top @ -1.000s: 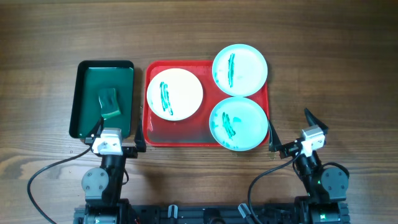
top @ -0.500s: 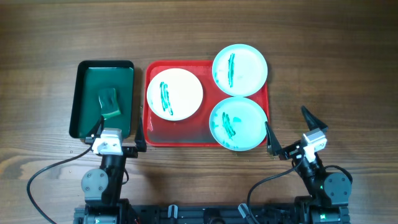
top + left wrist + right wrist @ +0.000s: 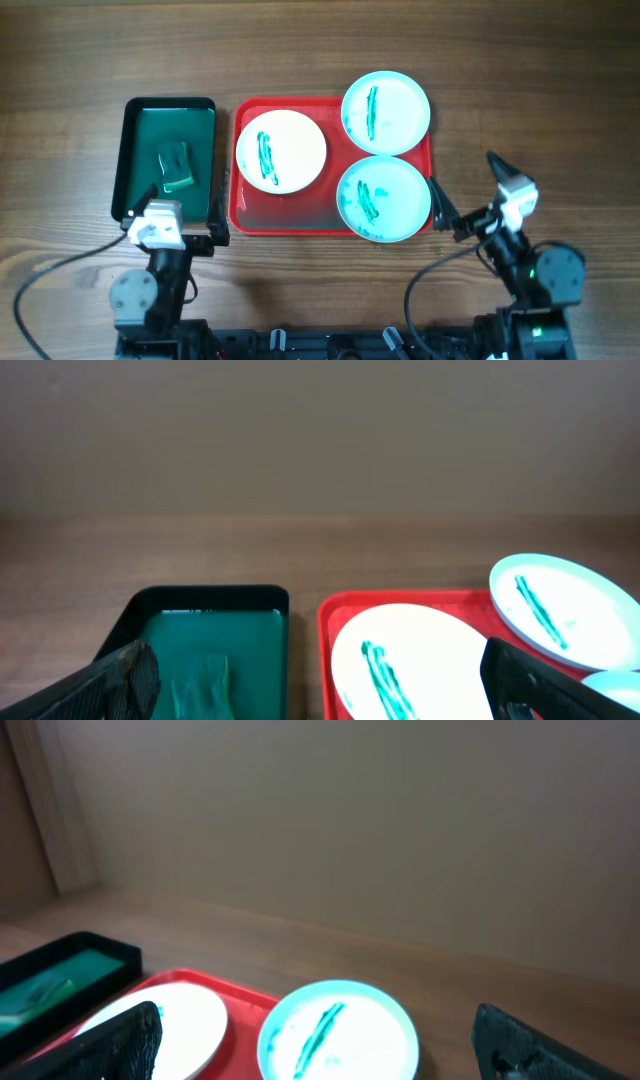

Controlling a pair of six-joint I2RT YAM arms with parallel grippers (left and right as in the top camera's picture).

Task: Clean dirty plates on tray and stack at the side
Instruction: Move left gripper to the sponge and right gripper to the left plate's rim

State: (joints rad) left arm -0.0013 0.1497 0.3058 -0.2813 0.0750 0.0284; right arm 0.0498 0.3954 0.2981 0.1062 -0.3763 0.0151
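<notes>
Near edge first: your left gripper (image 3: 185, 212) is spread wide and holds nothing. It sits at the near end of the dark green tray (image 3: 125, 150), with its right finger in the gap between the two trays. Your right gripper (image 3: 468, 187) is also spread wide and empty, just off the near right corner of the red tray (image 3: 290, 212)

Key relation: the sponge (image 3: 177, 166) lies in the dark green tray just ahead of the left gripper, on the left finger's side in the left wrist view. Its long axis runs near-to-far with a slight tilt, so I'd reach straight in and close across its short side. The left arm is clearly the nearer one for it

The near right plate (image 3: 384, 198) overhangs the red tray's near right corner, with its rim just beside the right gripper's left finger. That arm looks best placed to steady or lift it

Further out, the white plate (image 3: 281, 151) is on the left half of the red tray. The far right plate (image 3: 386, 112) overhangs the far rim and meets the near right plate; can't tell if they overlap

All three carry green streaks and nothing is stacked at the side yet
</notes>
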